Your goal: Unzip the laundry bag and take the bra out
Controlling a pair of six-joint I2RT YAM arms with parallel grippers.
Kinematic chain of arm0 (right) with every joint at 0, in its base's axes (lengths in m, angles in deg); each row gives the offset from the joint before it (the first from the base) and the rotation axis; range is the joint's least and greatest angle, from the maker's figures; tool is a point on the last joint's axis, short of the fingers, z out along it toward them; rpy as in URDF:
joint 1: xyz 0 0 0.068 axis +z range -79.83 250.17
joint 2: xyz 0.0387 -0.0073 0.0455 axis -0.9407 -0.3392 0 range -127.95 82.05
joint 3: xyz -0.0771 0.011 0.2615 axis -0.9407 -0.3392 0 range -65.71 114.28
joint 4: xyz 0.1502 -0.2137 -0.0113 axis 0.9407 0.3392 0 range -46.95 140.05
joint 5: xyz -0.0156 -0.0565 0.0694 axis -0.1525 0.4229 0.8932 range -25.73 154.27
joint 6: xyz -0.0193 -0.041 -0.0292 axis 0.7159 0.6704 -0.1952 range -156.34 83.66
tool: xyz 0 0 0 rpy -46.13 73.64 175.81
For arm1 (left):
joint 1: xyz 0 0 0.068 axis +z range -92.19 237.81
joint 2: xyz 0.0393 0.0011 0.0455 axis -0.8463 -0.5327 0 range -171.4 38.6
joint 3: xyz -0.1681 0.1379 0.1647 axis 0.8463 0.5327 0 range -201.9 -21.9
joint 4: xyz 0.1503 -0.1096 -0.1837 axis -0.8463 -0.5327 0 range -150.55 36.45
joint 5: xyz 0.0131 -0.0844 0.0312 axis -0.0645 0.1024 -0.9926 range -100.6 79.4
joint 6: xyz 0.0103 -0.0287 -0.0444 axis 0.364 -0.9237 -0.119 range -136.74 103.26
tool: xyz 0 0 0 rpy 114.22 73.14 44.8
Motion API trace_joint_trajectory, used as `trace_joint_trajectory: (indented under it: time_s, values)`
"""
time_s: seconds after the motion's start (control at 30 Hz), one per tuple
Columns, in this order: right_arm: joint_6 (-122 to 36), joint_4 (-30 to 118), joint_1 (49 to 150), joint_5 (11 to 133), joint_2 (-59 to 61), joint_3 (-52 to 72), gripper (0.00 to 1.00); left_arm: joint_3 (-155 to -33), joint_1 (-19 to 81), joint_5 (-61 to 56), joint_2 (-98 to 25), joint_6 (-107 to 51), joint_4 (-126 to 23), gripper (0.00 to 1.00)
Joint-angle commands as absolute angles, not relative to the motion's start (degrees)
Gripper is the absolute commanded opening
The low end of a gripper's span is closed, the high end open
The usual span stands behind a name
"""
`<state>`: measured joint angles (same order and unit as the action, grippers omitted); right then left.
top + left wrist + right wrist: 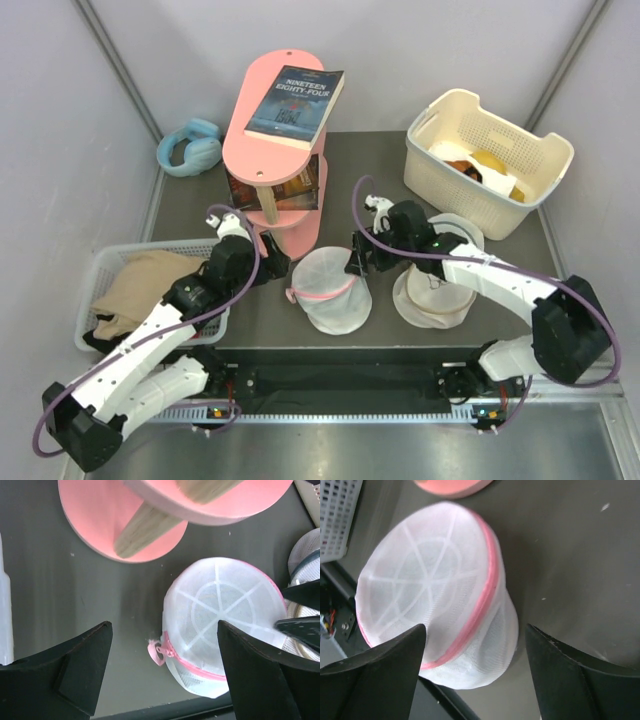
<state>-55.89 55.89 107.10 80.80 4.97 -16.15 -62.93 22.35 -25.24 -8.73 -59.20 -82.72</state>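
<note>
The laundry bag [331,291], a round white mesh drum with a pink zipper band, stands at the table's front middle. Its zipper looks closed, and the pink pull [159,652] hangs at its left side. My left gripper [274,266] is open just left of the bag; in the left wrist view [164,626] the pull lies between its fingers, untouched. My right gripper [356,262] is open at the bag's upper right. In the right wrist view [475,629] the bag [435,595] sits partly between its fingers. The bra is hidden.
A second white mesh bag with a beige rim [432,296] stands under the right arm. A pink stand [285,160] with a book [297,103] is behind. A grey basket [108,262] with beige cloth is at the left, a white basket [490,160] back right, blue headphones [190,148] back left.
</note>
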Motion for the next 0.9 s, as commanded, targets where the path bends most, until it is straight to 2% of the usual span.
trace_joint_trajectory:
  time_s: [0.0, 0.07, 0.1, 0.17, 0.2, 0.3, 0.4, 0.57, 0.87]
  values:
    - [-54.45, 54.74, 108.67, 87.64, 1.46, -12.89, 0.64, -61.80, 21.86, -25.90, -6.31, -64.28, -81.58, 0.90]
    - [-53.92, 55.18, 108.76, 87.64, 0.05, -12.46, 0.54, -61.71, 21.78, -25.46, -6.05, -64.55, -82.02, 0.90]
    - [-53.74, 55.27, 108.76, 87.56, -0.30, -12.19, 0.44, -61.45, 21.78, -25.20, -5.87, -64.90, -82.02, 0.90]
    - [-52.60, 55.53, 108.76, 87.47, -1.27, -11.32, 0.31, -61.01, 21.69, -24.50, -5.87, -65.34, -81.85, 0.90]
    - [-52.16, 55.62, 108.67, 87.12, -1.53, -10.96, 0.20, -60.40, 21.69, -24.32, -6.04, -65.86, -81.76, 0.90]
    - [-49.44, 56.23, 108.67, 86.68, -3.64, -9.03, 0.08, -58.99, 21.51, -22.47, -6.48, -67.27, -80.71, 0.90]
    - [-45.93, 55.71, 108.67, 88.17, -5.57, -7.88, 0.04, -57.85, 21.34, -21.33, -7.18, -67.72, -79.39, 0.90]
    - [-43.90, 54.65, 108.67, 88.52, -5.75, -7.27, 0.04, -56.62, 21.34, -19.57, -8.15, -67.19, -77.37, 0.88]
    - [-45.30, 51.14, 108.67, 91.86, -6.81, -6.13, 0.05, -54.69, 21.34, -18.60, -11.05, -68.41, -77.19, 0.77]
